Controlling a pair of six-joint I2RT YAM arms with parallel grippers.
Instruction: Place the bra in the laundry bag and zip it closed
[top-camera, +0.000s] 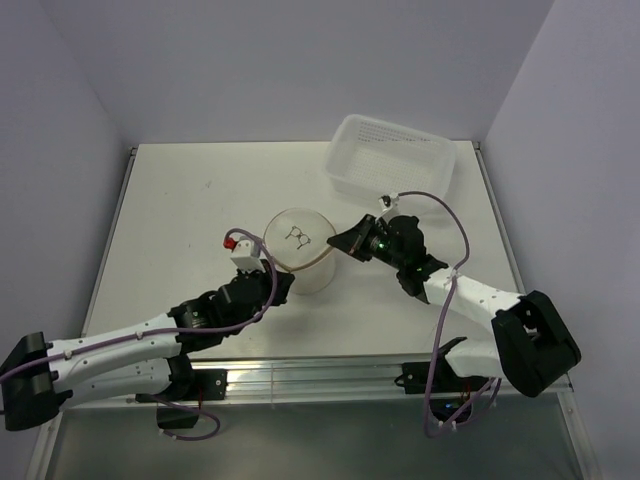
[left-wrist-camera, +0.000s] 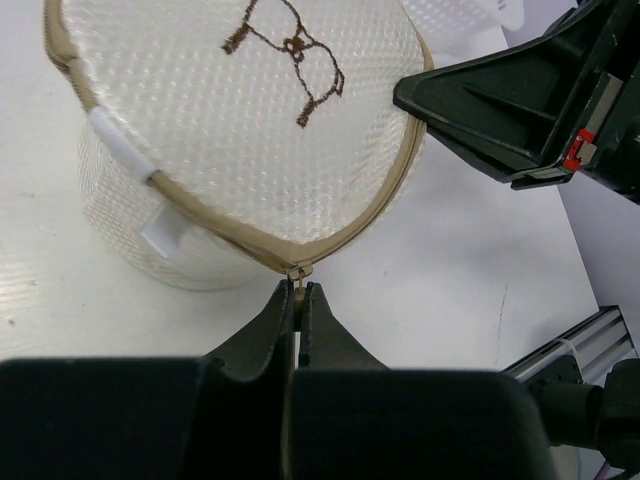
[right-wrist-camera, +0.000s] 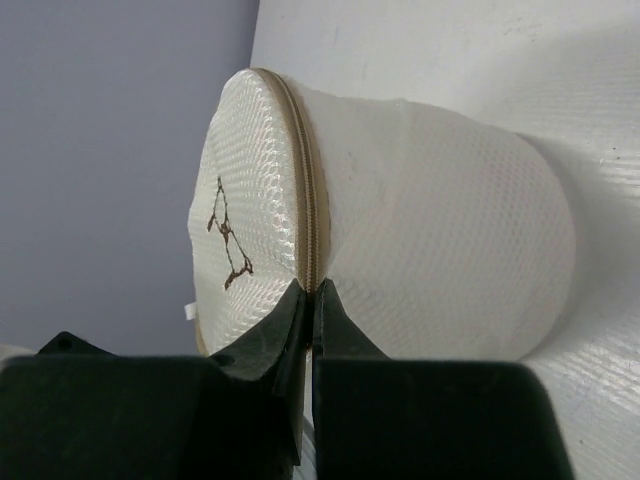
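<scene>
two tools meet at the laundry bag (top-camera: 298, 250), which stands upright near the middle of the counter (top-camera: 190, 200), between both arms. its disc lid is on top, w/ the dark bra icon (top-camera: 298, 237) facing up. the left tool (top-camera: 284, 281) is at the near-left side of the bag; in the left wrist view its fingers are pressed together w/ no gap, and the small metal zip pull (left-wrist-camera: 297, 270) sits right at their tips, so it seems pinched there. the right tool (top-camera: 336, 243) is at the right side of the bag; in the right wrist view its fingers are also fully together, clamped on the beige zip rim (right-wrist-camera: 309, 200) where lid and drum meet. the zip line looks closed along the parts of the rim i can see. a white tab (left-wrist-camera: 160, 235) hangs from the mesh wall under the rim, and a white strip (left-wrist-camera: 118, 145) lies along the rim itself. the bra i cannot make out in any view; the mesh is too cloudy to tell if it is inside. a white perforated basket (top-camera: 392, 158) stands tilted at the far right corner of the counter, well apart from the bag.
</scene>
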